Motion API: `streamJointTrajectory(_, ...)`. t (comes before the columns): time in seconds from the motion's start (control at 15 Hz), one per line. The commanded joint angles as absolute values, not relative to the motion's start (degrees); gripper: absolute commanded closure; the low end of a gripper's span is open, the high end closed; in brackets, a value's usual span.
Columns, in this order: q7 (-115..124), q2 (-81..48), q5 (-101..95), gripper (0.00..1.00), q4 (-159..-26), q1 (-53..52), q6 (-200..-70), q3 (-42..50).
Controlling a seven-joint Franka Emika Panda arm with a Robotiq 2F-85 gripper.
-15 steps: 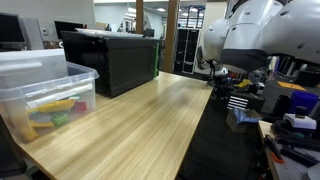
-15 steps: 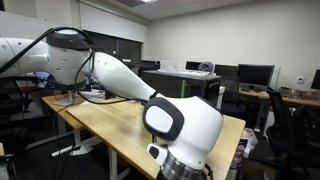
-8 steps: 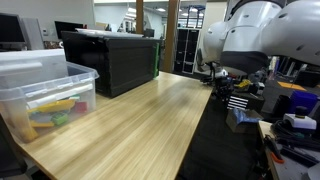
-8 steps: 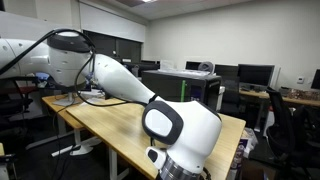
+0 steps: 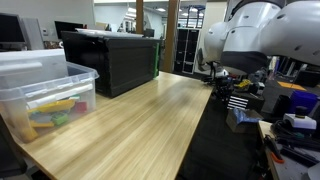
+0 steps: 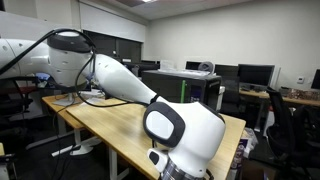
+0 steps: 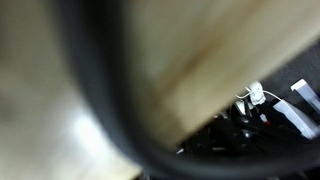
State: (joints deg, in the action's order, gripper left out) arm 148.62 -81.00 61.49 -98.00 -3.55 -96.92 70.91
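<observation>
The wrist view is the only close look, and it is badly blurred. A thick dark band [image 7: 105, 100] curves across it right in front of the lens, and I cannot tell what it is. Behind the band lies the pale wood of the worktop [image 7: 190, 45], whose edge runs diagonally. Below that edge is a dark tangle of cables [image 7: 235, 125] with a white connector [image 7: 304, 93] beside it.

Neither exterior view shows those cables clearly. In an exterior view the hand [image 5: 215, 73] is only a dark shape under the white arm [image 5: 250, 30], at the far right edge of the worktop, just above it. Its fingers are together, and nothing can be seen between them.

That same view shows a clear plastic bin [image 5: 45, 80] at the near left end of the worktop, well apart from the hand, with coloured pieces [image 5: 50, 112] inside. A black cabinet [image 5: 112, 60] stands on the worktop, and cluttered gear [image 5: 285, 105] sits off its right side.

In the other exterior view, the bulky wrist joint [image 6: 185, 125] fills the foreground and hides the near end of the worktop. The arm reaches forward from the far left, where a looping black cable [image 6: 55, 38] hangs, and the hand is under the wrist joint. Monitors [image 6: 255, 74] line the desks at the back.
</observation>
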Motion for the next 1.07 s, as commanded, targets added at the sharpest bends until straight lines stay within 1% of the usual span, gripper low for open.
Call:
streamJointTrajectory(0.0,151.33,-82.06,65.03,1.00,-94.51,-2.43,-97.40,69.63)
streamJointTrajectory(0.6,151.10,-80.28,64.47,1.00,-95.21,-2.12,-96.91,70.47)
streamJointTrajectory(0.67,152.84,-74.78,59.40,1.00,-95.45,-0.28,-100.20,66.83)
streamJointTrajectory(0.8,151.66,-72.29,57.99,1.00,-96.37,0.20,-100.06,66.63)
streamJointTrajectory(1.0,151.59,-66.40,54.77,1.00,-96.69,3.43,-101.34,63.38)
